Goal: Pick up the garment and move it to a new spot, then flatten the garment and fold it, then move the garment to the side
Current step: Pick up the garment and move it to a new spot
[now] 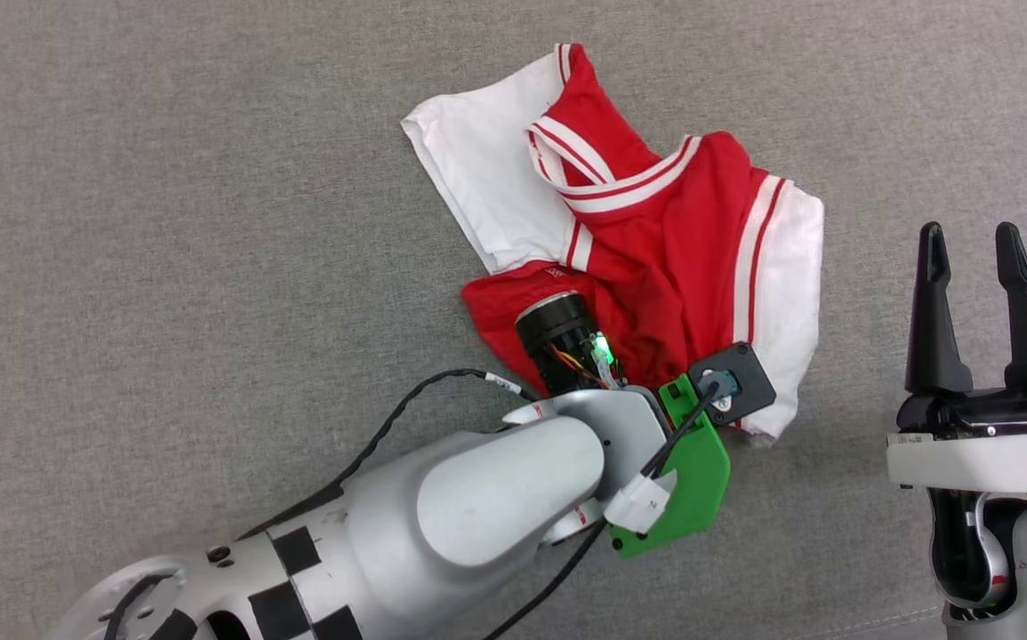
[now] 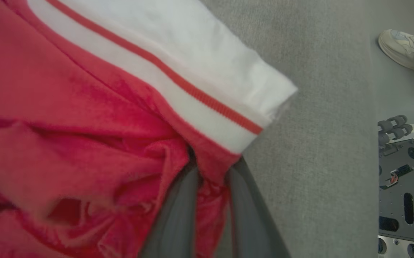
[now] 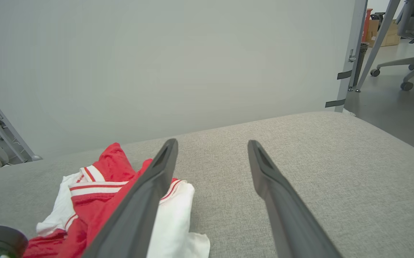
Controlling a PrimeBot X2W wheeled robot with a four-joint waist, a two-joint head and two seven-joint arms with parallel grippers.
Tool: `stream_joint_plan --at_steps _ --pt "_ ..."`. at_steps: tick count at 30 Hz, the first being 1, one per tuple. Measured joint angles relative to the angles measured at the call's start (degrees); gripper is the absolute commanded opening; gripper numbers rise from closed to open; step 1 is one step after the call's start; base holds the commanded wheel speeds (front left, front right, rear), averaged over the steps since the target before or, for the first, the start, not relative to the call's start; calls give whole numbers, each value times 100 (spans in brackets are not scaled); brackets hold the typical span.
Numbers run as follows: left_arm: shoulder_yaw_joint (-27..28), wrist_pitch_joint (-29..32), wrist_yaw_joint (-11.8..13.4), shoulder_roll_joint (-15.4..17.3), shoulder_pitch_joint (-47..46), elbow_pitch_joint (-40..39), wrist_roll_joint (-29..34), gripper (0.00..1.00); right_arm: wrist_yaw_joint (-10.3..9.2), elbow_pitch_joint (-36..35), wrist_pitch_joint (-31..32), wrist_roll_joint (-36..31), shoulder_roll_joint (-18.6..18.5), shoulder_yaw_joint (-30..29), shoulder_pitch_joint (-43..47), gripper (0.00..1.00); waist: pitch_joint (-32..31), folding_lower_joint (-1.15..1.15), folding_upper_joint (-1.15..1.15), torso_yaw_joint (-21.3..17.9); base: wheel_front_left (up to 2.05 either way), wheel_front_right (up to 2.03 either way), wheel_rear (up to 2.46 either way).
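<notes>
The garment (image 1: 655, 240) lay crumpled on the grey upholstered surface (image 1: 166, 222), slightly right of centre. Collar trim faced up, with one white sleeve thrown out far-left and the other along the right edge. The long axis of the heap ran diagonally, far-left to near-right.

Left jaws: down at the near edge of the heap, pressed almost together on a fold of red cloth just beside the striped sleeve seam. In the left wrist view that cloth sat bunched between my two dark fingers (image 2: 178, 215). I judged this a pinch on the garment, not a mere rest.

Right jaws: spread wide and holding nothing, fingers (image 1: 933, 311) pointing far, off to the right of the garment and apart from it. The right-hand white sleeve lay nearest them.

Relation for the lift: nearly all the cloth stretched away to the far-left of my left jaws, so I expected the bulk to trail from that one pinch. The left arm was the one on it.

Hard to read:
- From the head, my own left wrist (image 1: 584, 418) covered the pinch.
- No number showed.
- The hem was lost in folds.
- The left wrist view was blurred at its left.
- A pale shoe (image 2: 407, 53) stood on the floor beyond the edge.
</notes>
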Motion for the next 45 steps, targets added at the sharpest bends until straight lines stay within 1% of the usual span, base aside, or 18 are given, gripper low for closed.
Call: stream_joint_plan --at_steps 3,4,5,6,13,16,18,21,24,26,32,34,36,40,42,43,45 --pt "16 -5 0 -34 55 -7 63 0 0 30 0 0 1 -5 -29 100 0 0 0 50 0 0 0" --pt "14 -74 1 -40 54 10 62 5 0 43 0 -1 0 -12 -37 100 -9 0 0 67 0 0 0" --pt "9 -199 1 -43 54 47 63 71 0 57 0 -2 1 -20 -41 100 -28 0 0 89 0 0 0" --pt "2 -357 1 -45 51 93 82 100 0 75 0 -2 1 -21 -41 100 -54 0 0 112 0 0 0" --pt "3 -1621 -1 -94 -74 404 -33 100 -1 179 0 -48 0 -73 87 100 -397 0 0 279 0 0 0" --pt "169 -2095 7 -92 -98 458 -86 100 0 231 0 -84 1 -99 241 100 -607 0 0 371 0 0 0" --pt "269 -2310 77 -66 -94 465 -86 100 -1 242 0 -125 2 -135 327 100 -743 0 0 437 0 0 0" --pt "466 -2643 300 30 -59 391 -92 100 0 259 0 -153 1 -168 447 100 -946 0 0 563 0 0 0" --pt "686 -2951 576 190 29 292 -102 100 0 266 0 -198 2 -188 551 100 -1124 0 0 715 0 0 0" --pt "853 -3139 809 341 141 223 -111 100 0 281 0 -229 2 -201 597 100 -1240 0 0 823 0 0 0" --pt "1536 -3424 1480 771 595 -46 -111 100 0 334 0 -287 1 -272 708 100 -1518 0 0 1117 0 0 0" --pt "1782 -3449 1637 898 783 -191 -94 100 0 336 0 -292 2 -302 730 100 -1584 0 0 1206 0 0 0" --pt "2204 -3450 1837 1021 1027 -464 33 100 0 339 0 -333 2 -328 753 100 -1646 0 0 1296 0 0 0" --pt "2981 -3450 2103 1226 1621 -912 335 100 0 341 0 -434 2 -347 756 100 -1742 0 0 1425 0 0 0" --pt "3287 -3451 2204 1277 1957 -1032 498 100 0 341 0 -455 2 -352 758 100 -1781 0 0 1464 0 0 0" --pt "3609 -3451 2278 1283 2292 -1110 561 100 0 341 0 -481 2 -360 761 100 -1813 0 0 1495 0 0 0" --pt "3966 -3451 2325 1281 2640 -1177 709 100 0 341 0 -486 2 -365 764 100 -1845 0 0 1517 0 0 0"
